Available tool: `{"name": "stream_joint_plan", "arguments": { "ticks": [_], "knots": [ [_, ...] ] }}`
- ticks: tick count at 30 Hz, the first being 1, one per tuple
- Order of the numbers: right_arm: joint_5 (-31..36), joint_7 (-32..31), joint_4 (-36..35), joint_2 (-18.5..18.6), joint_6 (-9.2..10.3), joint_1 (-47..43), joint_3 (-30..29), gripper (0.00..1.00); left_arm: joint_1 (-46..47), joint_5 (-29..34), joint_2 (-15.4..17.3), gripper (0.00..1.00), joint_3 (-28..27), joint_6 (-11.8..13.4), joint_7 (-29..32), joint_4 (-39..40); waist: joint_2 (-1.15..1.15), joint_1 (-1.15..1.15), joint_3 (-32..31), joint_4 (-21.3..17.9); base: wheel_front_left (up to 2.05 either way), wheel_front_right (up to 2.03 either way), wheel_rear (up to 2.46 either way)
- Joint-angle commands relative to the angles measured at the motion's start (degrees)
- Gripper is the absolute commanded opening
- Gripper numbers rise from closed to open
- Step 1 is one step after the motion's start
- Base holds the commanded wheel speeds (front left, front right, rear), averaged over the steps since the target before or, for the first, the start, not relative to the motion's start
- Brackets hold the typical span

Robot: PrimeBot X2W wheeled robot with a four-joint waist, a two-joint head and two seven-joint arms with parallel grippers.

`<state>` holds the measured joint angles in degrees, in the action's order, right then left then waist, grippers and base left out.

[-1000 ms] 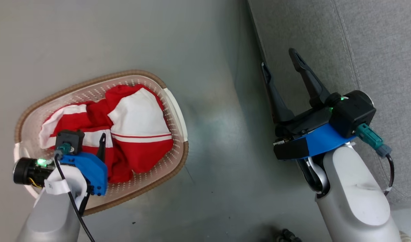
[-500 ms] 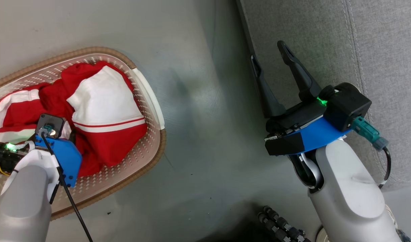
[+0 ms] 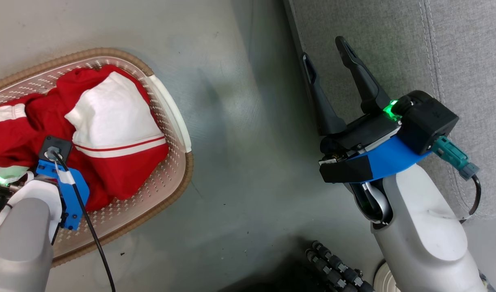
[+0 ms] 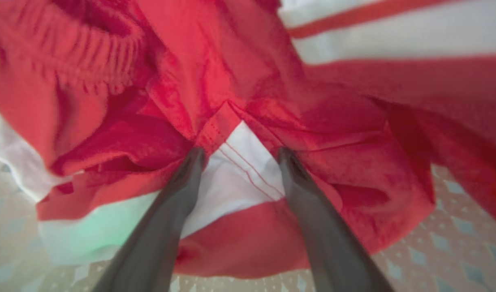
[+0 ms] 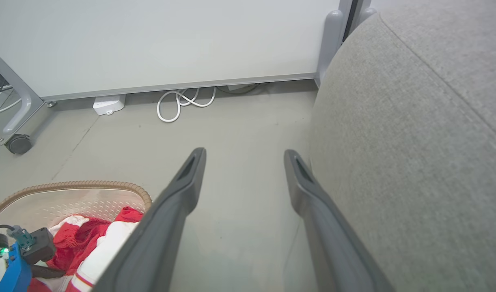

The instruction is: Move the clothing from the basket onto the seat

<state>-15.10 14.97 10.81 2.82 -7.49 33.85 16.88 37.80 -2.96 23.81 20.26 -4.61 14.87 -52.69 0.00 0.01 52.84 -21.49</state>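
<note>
The clothing, red with white panels and stripes, lies bunched in the cream perforated basket on the floor at the left. My left gripper points down into the basket, open, with both fingertips pressed against a red-and-white fold and a white wedge of cloth between them. In the head view its fingers are hidden under the blue wrist mount. My right gripper hangs open and empty over the floor, beside the edge of the grey seat. The right wrist view has the seat on its right and the basket at its lower left.
Bare grey floor separates basket and seat. A white cable coil, a small white box and a caster wheel sit by the far wall panel. A black ribbed hose lies near my base.
The head camera has shifted, so the basket sits further left in view. My left gripper has sunk lower onto the clothing, hiding its finger. The right gripper has barely moved.
</note>
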Motion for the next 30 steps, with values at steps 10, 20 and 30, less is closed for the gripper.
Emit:
{"name": "stream_joint_plan", "arguments": {
  "ticks": [10, 20, 30],
  "knots": [
    [-0.6, 0.3, -0.1, 0.1, -0.01, 1.4, -0.2, 1.0, -0.7, -1.1, 1.1, 0.0, 0.4, 0.7, 4.3, 3.2, 0.0, -0.01, 0.7, -0.9, 0.0, 0.0, 0.0],
    [-0.1, 0.3, 0.4, 0.1, -0.01, 1.4, -0.3, 1.0, -1.9, -2.7, 0.9, 0.0, 0.4, 1.0, 5.0, 6.1, 0.0, -0.01, -0.3, -0.5, 0.0, 0.0, 0.0],
    [4.8, 0.3, 4.7, 0.2, -0.01, -1.3, -1.9, 1.0, -3.8, -6.1, -5.4, 0.0, 0.2, 2.1, -0.7, 3.7, 0.0, -0.01, -11.0, 4.2, 0.0, 0.0, 0.0]
  ]
}}
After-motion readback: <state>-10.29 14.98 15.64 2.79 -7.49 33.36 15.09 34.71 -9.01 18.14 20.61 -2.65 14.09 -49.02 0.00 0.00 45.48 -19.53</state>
